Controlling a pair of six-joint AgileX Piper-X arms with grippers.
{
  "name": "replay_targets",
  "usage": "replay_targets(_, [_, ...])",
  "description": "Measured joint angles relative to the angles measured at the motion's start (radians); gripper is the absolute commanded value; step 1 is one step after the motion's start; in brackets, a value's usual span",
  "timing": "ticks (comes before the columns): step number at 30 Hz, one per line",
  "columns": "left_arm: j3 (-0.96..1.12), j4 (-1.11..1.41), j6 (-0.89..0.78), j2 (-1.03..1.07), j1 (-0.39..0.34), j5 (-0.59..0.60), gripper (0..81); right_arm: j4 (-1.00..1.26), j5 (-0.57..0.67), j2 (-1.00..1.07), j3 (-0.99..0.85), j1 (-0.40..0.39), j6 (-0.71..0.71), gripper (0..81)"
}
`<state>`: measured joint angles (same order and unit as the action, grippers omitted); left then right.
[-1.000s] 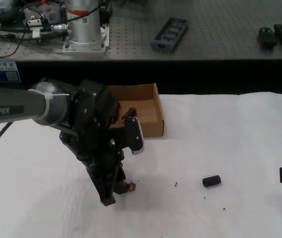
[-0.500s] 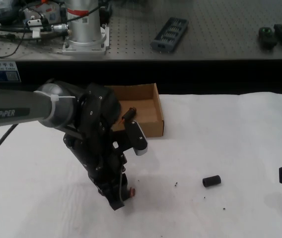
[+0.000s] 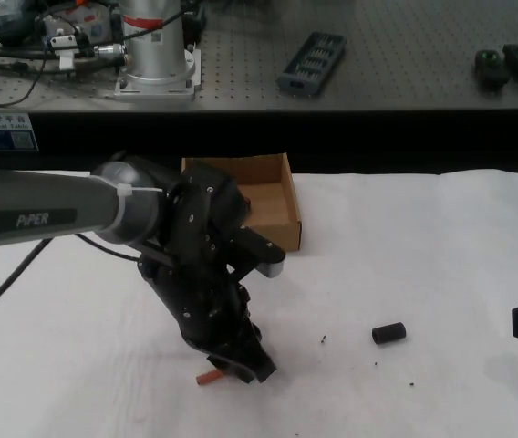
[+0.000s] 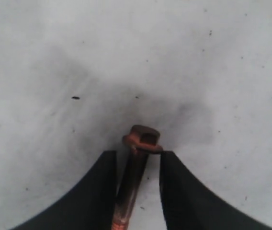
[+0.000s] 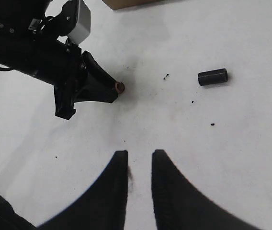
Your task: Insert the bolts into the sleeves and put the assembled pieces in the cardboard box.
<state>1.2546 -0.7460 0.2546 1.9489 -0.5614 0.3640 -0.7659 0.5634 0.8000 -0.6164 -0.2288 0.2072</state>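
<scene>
Here, the bolt (image 4: 142,138) was pinched by its shank in the left end effector (image 4: 137,158), low over the white-covered counter (image 3: 441,255), with its head sticking out past the fingertips. The sleeve (image 3: 388,333) was laid on the counter at about 3 o'clock from that end effector, well apart. The cardboard box (image 3: 286,233) was seen at 12 o'clock from it. The right end effector (image 5: 139,158) was found slightly spread above the counter, at 3 o'clock from the sleeve.
</scene>
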Motion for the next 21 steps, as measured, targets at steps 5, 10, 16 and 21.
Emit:
replay_targets(5, [0.0, -0.006, -0.213, 0.0, -0.006, 0.099, 23.0, 0.0, 0.0, 0.0, 0.0, 0.0, 0.0, 14.9])
replay_targets(10, [-0.002, 0.054, -0.486, 0.0, -0.006, 0.229, 23.0, 0.0, 0.007, 0.0, 0.0, 0.0, 0.0, 14.9])
replay_targets(16, [-0.002, 0.237, -0.769, 0.0, -0.008, 0.286, 23.0, 0.0, 0.037, 0.0, 0.0, 0.0, 0.002, 14.9])
replay_targets(21, [-0.002, 0.323, -0.867, 0.0, -0.008, 0.307, 23.1, 0.0, 0.041, 0.0, 0.0, 0.0, 0.019, 14.9])
